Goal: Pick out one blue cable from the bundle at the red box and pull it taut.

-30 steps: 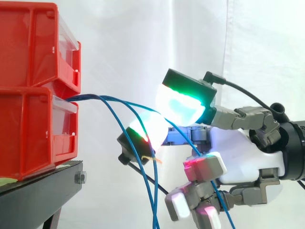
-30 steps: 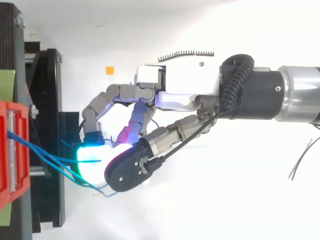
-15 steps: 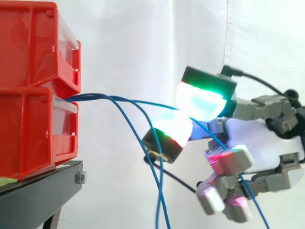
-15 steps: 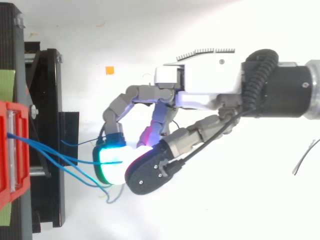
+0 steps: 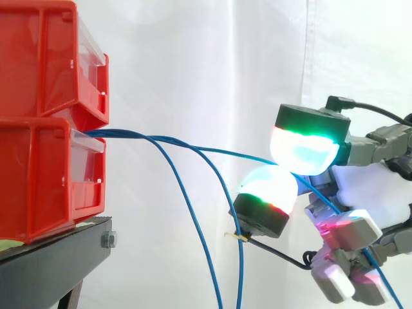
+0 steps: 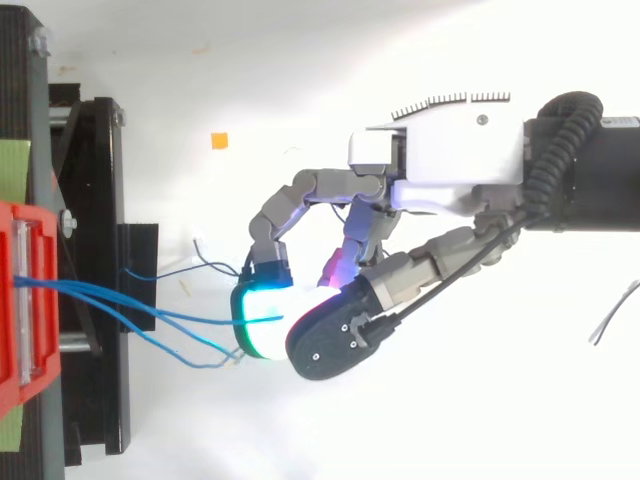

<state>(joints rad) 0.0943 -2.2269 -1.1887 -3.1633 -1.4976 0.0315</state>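
Two red bins (image 5: 45, 122) are stacked at the left on a black stand (image 5: 51, 257). A bundle of blue cables (image 5: 122, 134) comes out between them. One blue cable (image 5: 219, 150) runs nearly straight rightwards into my hand (image 5: 367, 190), pinched between two glowing cyan-green fingertips (image 5: 306, 145). Two other blue cables (image 5: 193, 219) droop down to the bottom edge. From above, my hand (image 6: 450, 170) sits right of the stand, its curled fingers closed on the cable (image 6: 190, 318) leading back to the red bin (image 6: 20, 310).
A white curtain hangs behind the work. The black stand (image 6: 100, 200) lies along the left edge in the top view. A small orange mark (image 6: 218, 140) is on the white surface, and a thin loose wire (image 6: 610, 320) lies at the right edge.
My hand has moved right, away from the bins, with the blue cable pinched. That cable now runs straighter; the other two hang freer beside it.
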